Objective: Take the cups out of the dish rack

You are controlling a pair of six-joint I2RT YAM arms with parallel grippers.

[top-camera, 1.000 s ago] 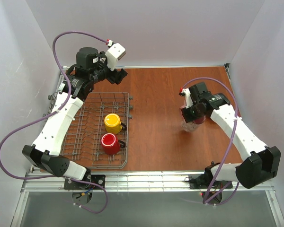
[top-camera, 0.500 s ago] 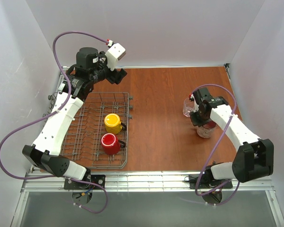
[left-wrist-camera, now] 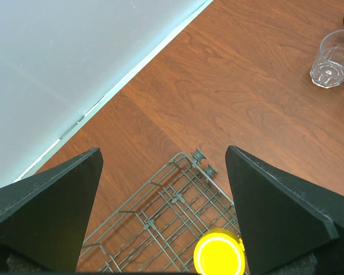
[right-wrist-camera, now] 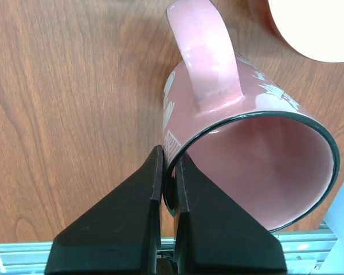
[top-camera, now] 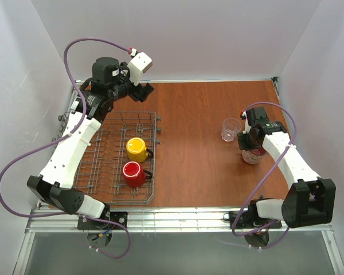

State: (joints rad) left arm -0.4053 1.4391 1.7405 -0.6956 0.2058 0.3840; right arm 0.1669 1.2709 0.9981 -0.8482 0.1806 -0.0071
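Observation:
The grey wire dish rack (top-camera: 106,166) sits at the left and holds a yellow mug (top-camera: 136,149) and a red mug (top-camera: 132,173). My left gripper (top-camera: 142,90) hangs open and empty above the rack's far right corner. Its wrist view shows the rack (left-wrist-camera: 155,215), the yellow mug (left-wrist-camera: 219,257) and the clear glass tumbler (left-wrist-camera: 332,59). The tumbler (top-camera: 230,129) stands on the table at the right. My right gripper (right-wrist-camera: 169,172) is shut on the rim of the pink mug (right-wrist-camera: 218,103), low over the table (top-camera: 253,156). A brown cup (right-wrist-camera: 318,26) is right beside it.
The table's right edge and white side wall are close to the right arm (top-camera: 295,166). A metal rail (top-camera: 178,217) runs along the near edge. Bare wood lies between the rack and the tumbler.
My right gripper has carried the pink mug right and nearer, away from the tumbler, which now stands uncovered. The left arm has not moved.

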